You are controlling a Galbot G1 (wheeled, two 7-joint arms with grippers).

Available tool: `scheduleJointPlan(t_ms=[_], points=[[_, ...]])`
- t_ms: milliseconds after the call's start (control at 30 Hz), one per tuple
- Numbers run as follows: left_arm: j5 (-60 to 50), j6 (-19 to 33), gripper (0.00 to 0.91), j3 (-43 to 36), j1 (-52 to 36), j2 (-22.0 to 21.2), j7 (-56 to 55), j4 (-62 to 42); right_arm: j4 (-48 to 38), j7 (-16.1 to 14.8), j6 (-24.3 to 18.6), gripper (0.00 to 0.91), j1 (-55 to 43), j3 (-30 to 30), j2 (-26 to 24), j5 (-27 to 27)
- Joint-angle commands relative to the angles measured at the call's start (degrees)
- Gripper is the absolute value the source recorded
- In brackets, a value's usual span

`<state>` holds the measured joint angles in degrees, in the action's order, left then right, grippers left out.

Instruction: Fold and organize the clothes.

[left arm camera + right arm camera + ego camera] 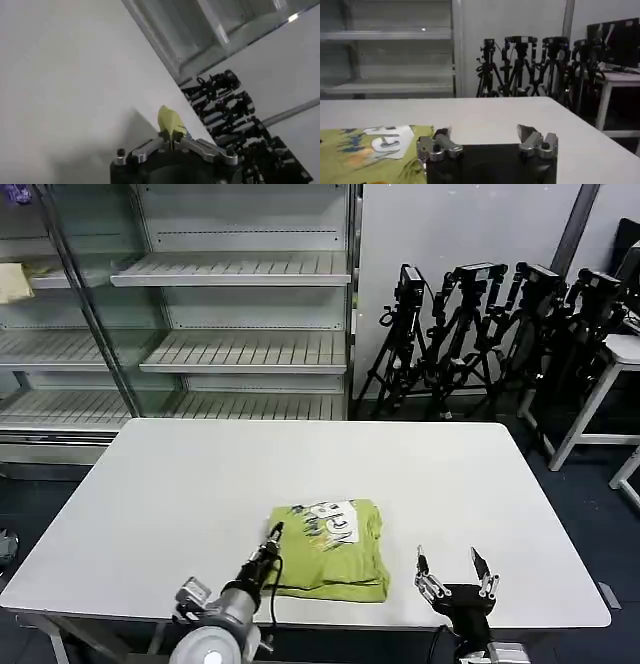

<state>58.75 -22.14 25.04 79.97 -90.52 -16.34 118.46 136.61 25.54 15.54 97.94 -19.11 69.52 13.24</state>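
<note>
Shirt point(331, 548) is lying folded compact at the surface's point(200, 484) near edge. Left hand point(272, 536) is pinching its edge; right hand point(456, 570) is idling released. Mostly done, final tidy left.

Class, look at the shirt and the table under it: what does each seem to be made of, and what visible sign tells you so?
Shirt: soft, matte knit-like fabric, probably cotton or a blend; it lies folded with rounded edges and wrinkles, and the left gripper pinches a fold. Its white patch looks printed on.
Table: hard, smooth white top, likely laminate or plastic; flat with a faint sheen.
</note>
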Motion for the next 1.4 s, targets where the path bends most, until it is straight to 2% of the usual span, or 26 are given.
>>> scheduleJointPlan(t_ms=[33, 200, 233, 333, 433, 500, 600, 667, 700, 800, 967, 1100, 1400], points=[[11.0, -1.0, 0.040, 14.8, 3.4, 11.9, -0.7, 6.5, -0.5, 0.0, 0.0, 0.907, -1.5, 0.4, -0.3, 0.7], [20.6, -2.9, 0.040, 30.0, 5.7, 22.1, -1.8, 6.0, -1.9, 0.1, 0.0, 0.907, -4.2, 1.5, -0.5, 1.8], [22.3, -3.2, 0.040, 32.9, 6.0, 25.5, -2.3, 5.9, -2.4, 0.1, 0.0, 0.907, -4.9, 2.0, -0.4, 1.9], [24.0, -3.4, 0.040, 36.6, 6.0, 31.1, -3.5, 6.7, -3.1, 0.0, 0.0, 0.907, -6.0, 3.1, -0.2, 2.0], [21.5, -3.7, 0.040, 33.5, 5.6, 35.1, -4.9, 10.4, -3.4, 0.0, -0.4, 0.907, -6.2, 3.6, -0.3, 1.9], [16.9, -4.2, 0.040, 28.8, 4.5, 34.8, -6.0, 12.6, -3.6, 0.0, -0.5, 0.907, -6.2, 3.7, -0.3, 1.8], [7.9, -4.2, 0.040, 13.3, -0.5, 30.8, -8.3, 14.2, -3.5, 0.0, -0.7, 0.907, -6.0, 3.5, -0.4, 1.5], [2.8, -3.9, 0.040, 3.8, -5.1, 22.7, -9.4, 12.4, -3.6, 0.0, -0.7, 0.907, -5.9, 3.0, -0.4, 1.4], [1.9, -4.0, 0.040, 0.6, -7.1, 20.6, -10.1, 11.0, -3.7, 0.0, -0.7, 0.907, -5.8, 2.6, -0.5, 1.3], [-3.6, -3.7, 0.040, -8.4, -10.5, 10.2, -10.7, 5.8, -4.0, -0.1, -0.8, 0.907, -5.5, 1.5, -0.7, 1.4], [-6.4, -3.0, 0.040, -16.7, -15.9, -3.8, -11.8, -3.7, -4.9, -0.1, -1.1, 0.907, -5.6, 0.5, -0.3, 1.4], [-7.2, -0.7, 0.040, -21.0, -20.5, -4.5, -12.3, -9.6, -5.2, -0.1, -1.1, 0.907, -5.6, 0.7, 0.8, 1.0], [-1.0, -0.4, 0.040, -22.2, -24.8, -4.4, -13.0, -15.9, -5.0, -0.3, -1.5, 0.907, -5.9, -0.5, 0.5, 1.1]])
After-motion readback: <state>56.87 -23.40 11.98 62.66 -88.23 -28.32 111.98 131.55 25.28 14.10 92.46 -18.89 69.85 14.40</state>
